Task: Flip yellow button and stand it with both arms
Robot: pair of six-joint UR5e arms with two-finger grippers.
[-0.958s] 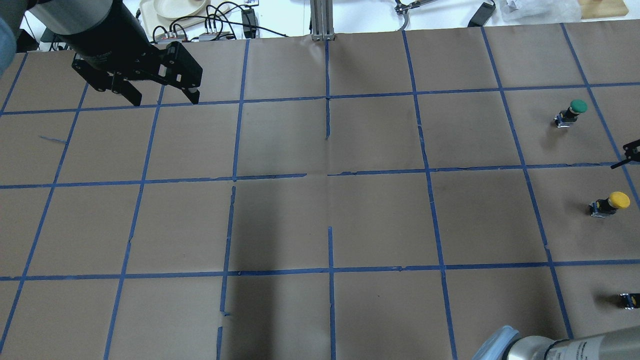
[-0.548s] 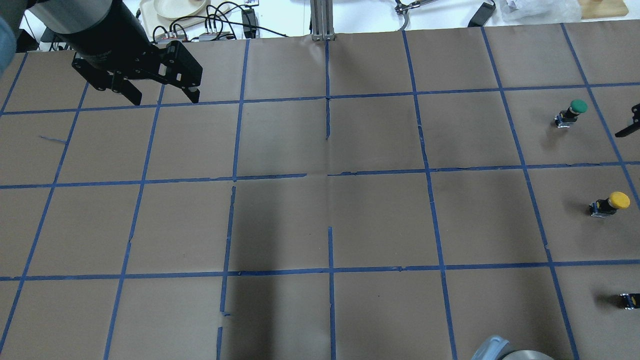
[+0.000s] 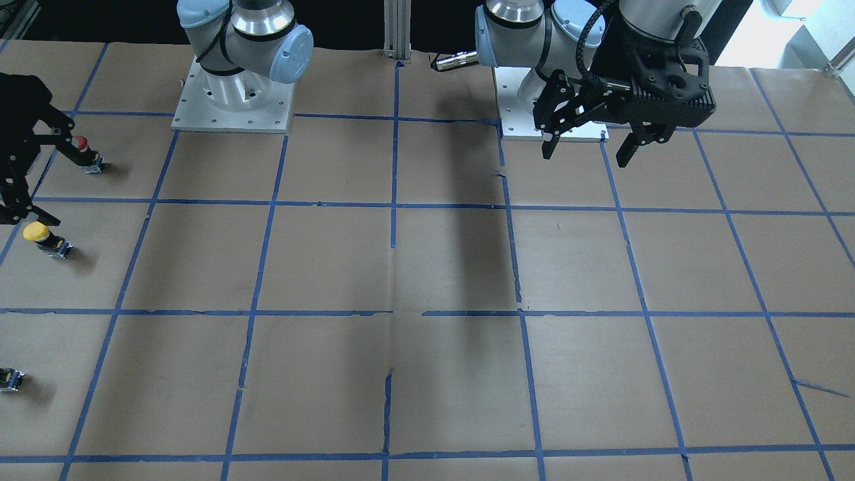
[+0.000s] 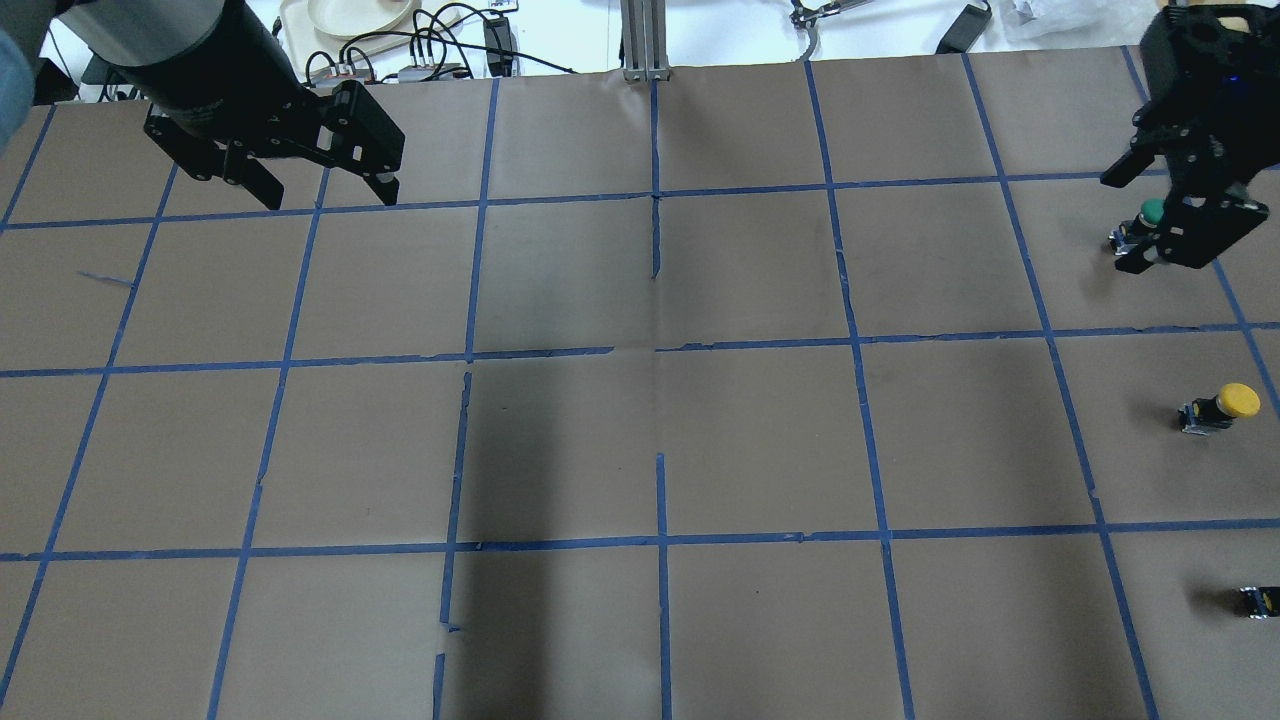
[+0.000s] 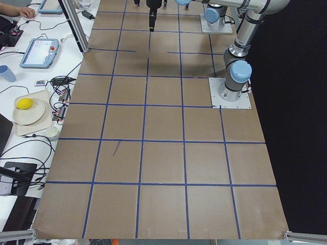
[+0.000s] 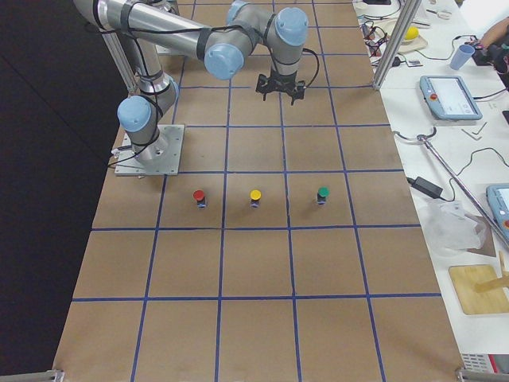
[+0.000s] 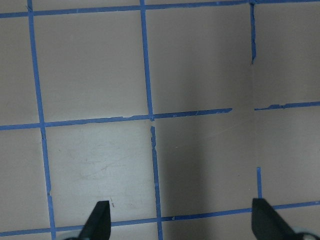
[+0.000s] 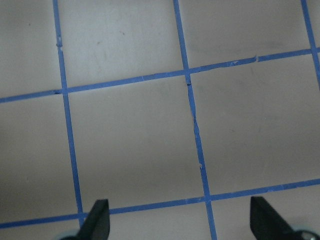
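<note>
Two pincers: both seen spread wide, nothing held in either.
Change: right pincer [image 4: 1165, 215] is now well inside the overhead view at the far right; a second ago only a fingertip showed at that edge.
Right pincer now: still moving, on the inner side of the button row, partly covering the green button [image 4: 1152, 211] in the overhead view; height over the tabletop [image 4: 760, 440] cannot be judged.
Left pincer [image 4: 318, 192]: unchanged over the last second, hovering over the left-middle part of the tabletop, well apart from all buttons.
Yellow button [image 4: 1222, 406]: not moved; on the tabletop at the right side, middle of a row, between the green button and the red button [image 3: 81, 145]. Yellow cap appears to be on top in the right-side view; exact pose too small to tell.
Contact: none yet with the yellow button.
Meaning: task judged at approach stage; right arm is over no button, off to the inner side of the row, so a shift to the yellow button is still needed.
</note>
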